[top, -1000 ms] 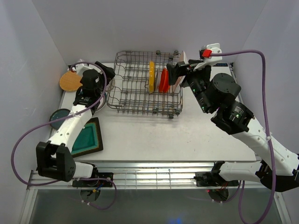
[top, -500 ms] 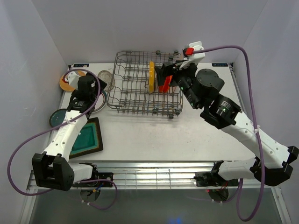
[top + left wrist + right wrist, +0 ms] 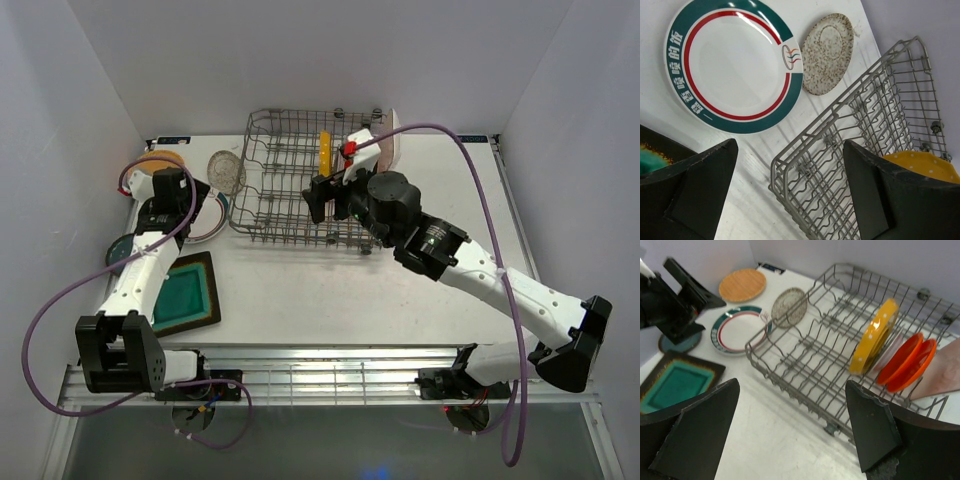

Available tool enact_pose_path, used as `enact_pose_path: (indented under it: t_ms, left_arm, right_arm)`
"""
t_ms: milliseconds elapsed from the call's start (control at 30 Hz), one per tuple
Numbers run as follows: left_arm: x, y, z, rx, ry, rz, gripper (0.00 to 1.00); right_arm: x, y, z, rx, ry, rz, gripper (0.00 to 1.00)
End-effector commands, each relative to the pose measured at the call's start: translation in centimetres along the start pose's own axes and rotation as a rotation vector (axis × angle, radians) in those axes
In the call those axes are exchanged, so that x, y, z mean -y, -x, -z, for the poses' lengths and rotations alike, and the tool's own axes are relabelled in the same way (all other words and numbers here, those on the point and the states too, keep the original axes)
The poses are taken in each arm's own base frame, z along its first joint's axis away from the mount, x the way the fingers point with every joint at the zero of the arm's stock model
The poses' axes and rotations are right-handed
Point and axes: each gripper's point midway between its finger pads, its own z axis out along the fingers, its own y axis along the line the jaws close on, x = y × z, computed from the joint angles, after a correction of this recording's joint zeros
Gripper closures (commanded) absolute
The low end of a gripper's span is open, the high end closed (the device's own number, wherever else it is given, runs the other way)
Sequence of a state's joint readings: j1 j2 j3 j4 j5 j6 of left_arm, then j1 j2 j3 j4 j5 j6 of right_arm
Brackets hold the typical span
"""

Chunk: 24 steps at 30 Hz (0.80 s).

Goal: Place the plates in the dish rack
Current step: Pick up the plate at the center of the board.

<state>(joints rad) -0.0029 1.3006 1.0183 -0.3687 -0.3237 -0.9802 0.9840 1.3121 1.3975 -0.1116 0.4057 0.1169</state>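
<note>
The grey wire dish rack (image 3: 290,195) stands at the table's back middle; it also shows in the left wrist view (image 3: 865,125) and the right wrist view (image 3: 805,365). In it stand a yellow plate (image 3: 872,337), a pale plate (image 3: 888,356) and orange-red plates (image 3: 905,362). A pinkish rectangular plate (image 3: 942,372) leans at its right end. On the table left of the rack lie a wooden plate (image 3: 160,160), a speckled plate (image 3: 829,52), a white green-rimmed plate (image 3: 732,65), a dark teal plate (image 3: 122,250) and a square teal plate (image 3: 185,292). My left gripper (image 3: 790,150) is open and empty above the green-rimmed plate. My right gripper (image 3: 791,400) is open and empty over the rack's front.
White walls close in the table at the left, back and right. The left arm (image 3: 150,250) reaches along the left side, over part of the green-rimmed plate. Purple cables loop from both arms.
My right gripper has swung left from the rack's right end to over its front. My left gripper has drawn back left from the rack's corner, uncovering the speckled plate.
</note>
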Motion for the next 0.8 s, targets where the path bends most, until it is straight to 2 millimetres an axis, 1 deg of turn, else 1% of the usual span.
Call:
enact_pose_path:
  t_ms: [0, 33, 67, 100, 133, 167, 200, 233, 300, 333, 400, 433, 467, 533, 567, 633, 700, 767]
  left_arm:
    - [-1.3, 0.6, 0.1, 0.004, 0.035, 0.048, 0.04]
    - [-1.6, 1.2, 0.2, 0.029, 0.046, 0.054, 0.04]
    - [-1.7, 1.5, 0.4, 0.043, 0.053, 0.054, 0.04]
    - [-1.7, 2.1, 1.0, 0.063, 0.047, 0.059, 0.04]
    - [-1.9, 2.2, 1.2, 0.074, 0.054, 0.059, 0.04]
    - [-2.1, 2.8, 1.4, 0.098, 0.059, 0.051, 0.04]
    - [-2.2, 3.0, 1.6, 0.109, 0.061, 0.046, 0.04]
    - [-2.3, 3.2, 1.6, 0.118, 0.068, 0.043, 0.04]
    - [-2.6, 3.4, 1.4, 0.128, 0.085, 0.035, 0.04]
    - [-2.6, 3.3, 1.4, 0.126, 0.089, 0.032, 0.04]
    - [-2.7, 2.8, 1.1, 0.106, 0.091, 0.033, 0.04]
    - [-2.6, 2.6, 0.9, 0.096, 0.089, 0.035, 0.04]
    - [-2.5, 2.4, 0.8, 0.087, 0.087, 0.035, 0.04]
    - [-2.7, 1.9, 0.2, 0.059, 0.095, 0.031, 0.04]
    - [-2.7, 1.8, 0.1, 0.056, 0.1, 0.03, 0.04]
    - [-3.1, 1.5, -0.3, 0.048, 0.114, 0.042, 0.04]
    - [-3.8, 0.7, -0.5, 0.029, 0.136, 0.08, 0.05]
    - [-3.6, -0.3, -0.4, -0.008, 0.118, 0.154, 0.05]
  right_arm:
    - [-0.7, -0.8, 0.9, 0.037, 0.052, -0.046, 0.08]
    - [-0.1, -3.7, 0.9, -0.008, 0.033, -0.027, 0.08]
    - [0.2, -4.6, 1.0, -0.009, 0.025, -0.025, 0.09]
    - [0.5, -4.7, 1.6, 0.013, 0.025, -0.029, 0.09]
    - [0.9, -7.6, 1.7, -0.031, 0.019, -0.014, 0.09]
    - [1.0, -8.4, 2.0, -0.035, 0.022, -0.013, 0.09]
    - [0.9, -8.3, 2.4, -0.011, 0.036, -0.022, 0.09]
    - [1.2, -10.1, 2.6, -0.035, 0.036, -0.018, 0.09]
    - [1.1, -10.7, 3.0, -0.03, 0.048, -0.034, 0.09]
    - [1.0, -12.2, 3.1, -0.052, 0.059, -0.028, 0.09]
    - [0.7, -13.2, 3.2, -0.058, 0.085, -0.017, 0.09]
    - [0.7, -13.3, 3.1, -0.047, 0.086, -0.024, 0.09]
    - [0.9, -14.2, 3.1, -0.06, 0.082, -0.026, 0.09]
    - [0.6, -14.3, 3.0, -0.052, 0.095, -0.038, 0.08]
    - [0.5, -14.8, 3.0, -0.059, 0.103, -0.032, 0.08]
    - [0.9, -15.0, 2.9, -0.056, 0.085, -0.019, 0.07]
    - [1.4, -15.1, 2.9, -0.049, 0.06, -0.005, 0.07]
    - [2.0, -15.0, 2.9, -0.044, 0.026, 0.002, 0.07]
